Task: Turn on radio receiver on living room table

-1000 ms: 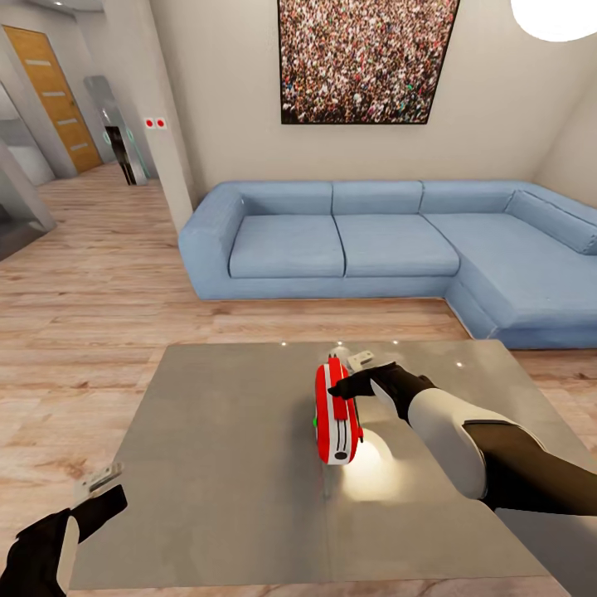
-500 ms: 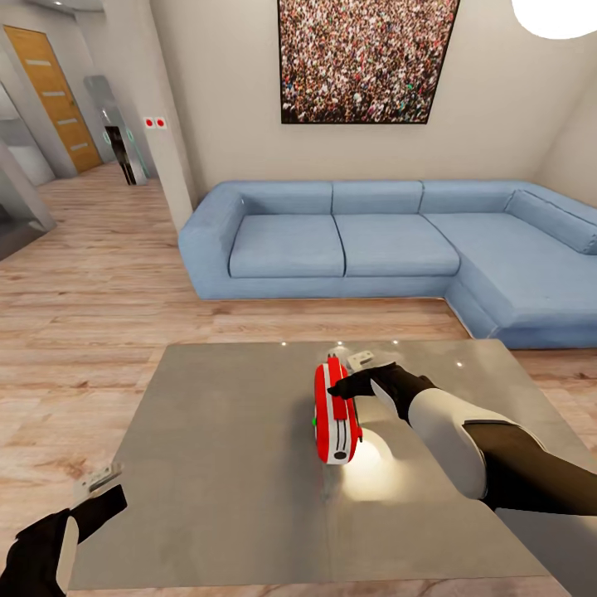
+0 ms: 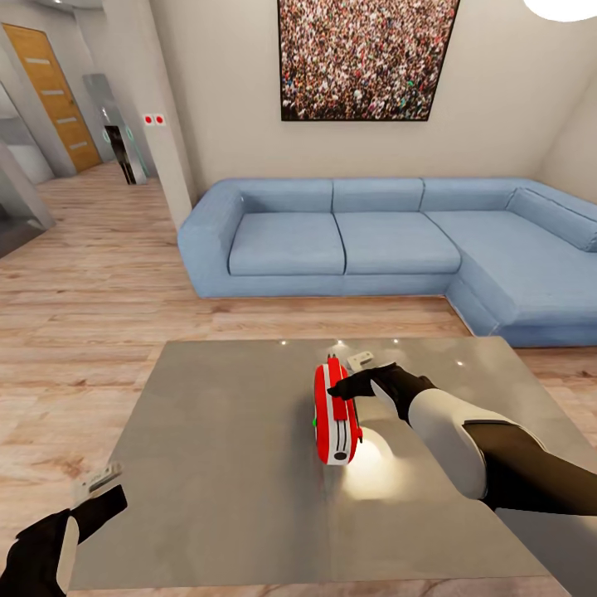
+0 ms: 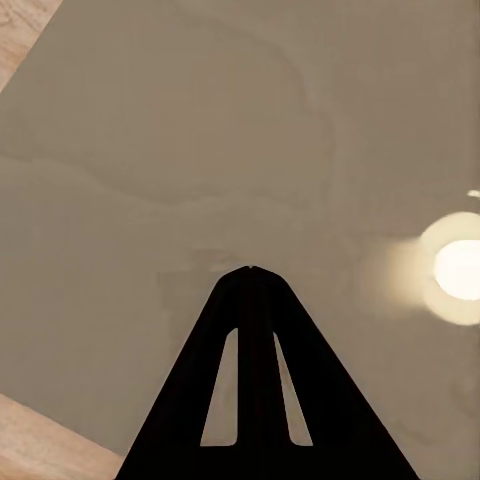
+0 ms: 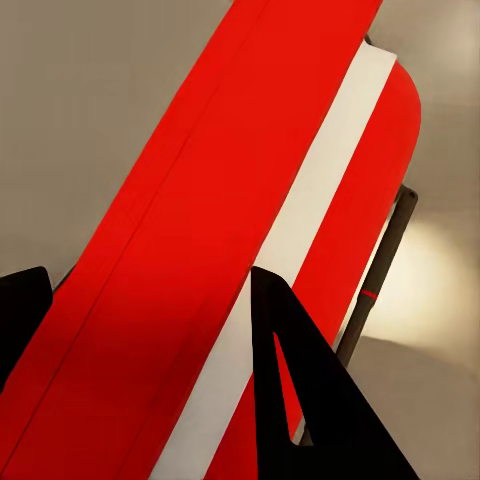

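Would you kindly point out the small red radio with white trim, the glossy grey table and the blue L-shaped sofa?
Small red radio with white trim (image 3: 336, 414): head view, red top.
Glossy grey table (image 3: 215, 448): head view, bare top.
Blue L-shaped sofa (image 3: 286, 245): head view, left seat cushion.

The radio receiver (image 3: 336, 412) is showing bright red with white trim; the table (image 3: 207, 464) is gleaming glossy grey; the sofa (image 3: 373, 240) is looking pale blue.

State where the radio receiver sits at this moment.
In the head view, the radio receiver is held above the middle of the table, in front of the sofa, with the right gripper at its top.
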### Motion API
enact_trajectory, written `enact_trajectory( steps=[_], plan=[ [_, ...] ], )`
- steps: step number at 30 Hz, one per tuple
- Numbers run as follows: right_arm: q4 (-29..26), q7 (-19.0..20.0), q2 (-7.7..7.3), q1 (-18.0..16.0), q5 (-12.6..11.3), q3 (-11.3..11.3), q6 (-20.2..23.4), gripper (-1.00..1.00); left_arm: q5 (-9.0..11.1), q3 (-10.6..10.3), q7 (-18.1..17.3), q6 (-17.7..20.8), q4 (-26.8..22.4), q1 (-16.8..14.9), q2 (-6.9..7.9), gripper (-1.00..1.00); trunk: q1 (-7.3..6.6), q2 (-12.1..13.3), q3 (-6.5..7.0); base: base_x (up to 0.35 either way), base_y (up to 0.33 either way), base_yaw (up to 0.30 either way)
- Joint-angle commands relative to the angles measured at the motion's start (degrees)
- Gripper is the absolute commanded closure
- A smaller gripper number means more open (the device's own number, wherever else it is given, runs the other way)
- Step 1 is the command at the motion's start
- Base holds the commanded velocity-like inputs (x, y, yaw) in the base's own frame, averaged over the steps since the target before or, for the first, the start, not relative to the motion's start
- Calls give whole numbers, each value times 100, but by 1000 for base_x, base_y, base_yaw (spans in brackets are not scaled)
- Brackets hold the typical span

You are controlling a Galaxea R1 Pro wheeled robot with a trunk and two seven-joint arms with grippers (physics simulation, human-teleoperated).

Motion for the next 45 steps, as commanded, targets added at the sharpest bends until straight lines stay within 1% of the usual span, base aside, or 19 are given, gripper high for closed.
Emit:
enact_trajectory(
  steps=[1, 6, 14, 21, 26, 45],
  plan=[
    [-3, -3, 0, -2, -12, -30, 0, 100, 0, 0, 1, 0, 1, 0, -1, 100, 0, -2, 0, 0, 0, 0],
    [-3, -8, -1, -2, -12, -30, 2, 100, 0, 0, -3, 2, -1, 0, -7, 100, 0, -2, 0, 0, 0, 0],
    [-3, -2, 1, -2, -12, -30, 4, 100, -3, 0, 1, 3, 0, 0, -8, 100, 176, -323, -144, 0, 0, 0],
    [-3, -1, -2, -2, -12, -30, 4, 100, -8, 0, -3, 5, 1, 0, -9, 100, 176, -323, -144, 0, 0, 0],
    [-3, -1, 0, -2, -12, -30, 4, 100, -9, 0, 0, 5, 2, 0, -9, 100, 286, -523, -234, 0, 0, 0],
    [-3, 0, 1, -2, -12, -30, 15, 100, -9, 0, -2, 5, 2, 0, -9, 100, 286, -523, -234, 0, 0, 0]
  ],
)
